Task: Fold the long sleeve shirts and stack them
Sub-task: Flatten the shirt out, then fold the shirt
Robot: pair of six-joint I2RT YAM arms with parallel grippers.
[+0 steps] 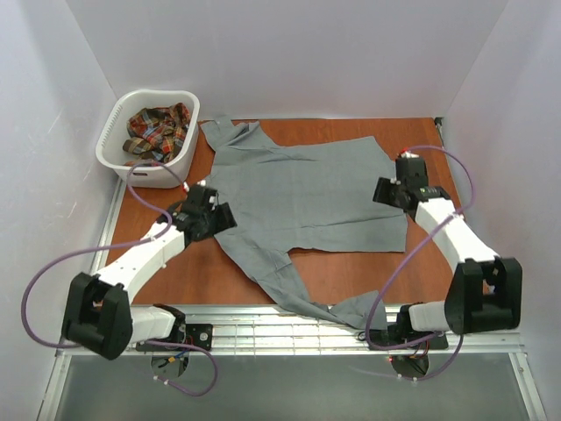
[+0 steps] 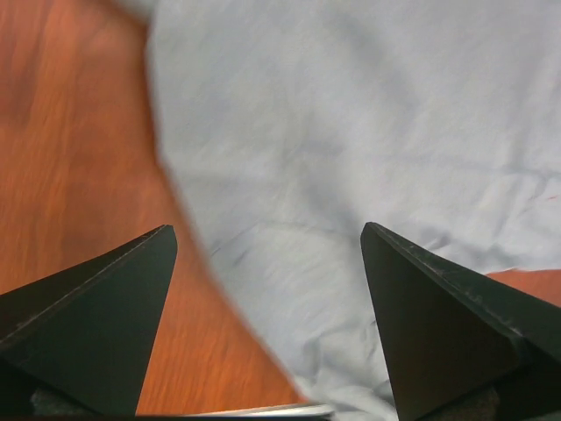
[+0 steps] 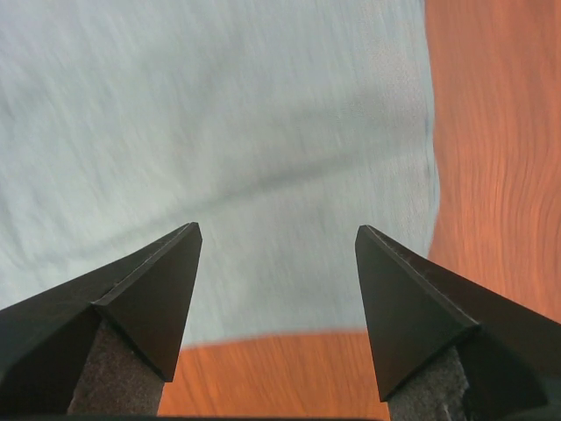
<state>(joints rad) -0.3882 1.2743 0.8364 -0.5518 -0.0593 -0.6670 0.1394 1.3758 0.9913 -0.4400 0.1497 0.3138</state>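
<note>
The grey shirt (image 1: pixel 307 193) lies spread flat across the middle of the wooden table (image 1: pixel 351 267). One sleeve (image 1: pixel 230 133) reaches toward 11 o'clock, just beside the white basket (image 1: pixel 149 172). The other sleeve (image 1: pixel 302 294) trails toward 6 o'clock and over the table's near edge onto the metal rack (image 1: pixel 263 333). The plaid shirt (image 1: pixel 158 130) sits bunched inside the basket at 10 o'clock.

The left gripper (image 1: pixel 213 216) hangs over the shirt's 9 o'clock edge with its jaws spread wide and nothing between them. The right gripper (image 1: pixel 387 189) is over the 3 o'clock edge, likewise spread and empty. Both wrist views are blurred, so contact with the cloth cannot be told.

Bare wood lies open at 5 o'clock, at 7 o'clock and along the far edge at 1 o'clock.
</note>
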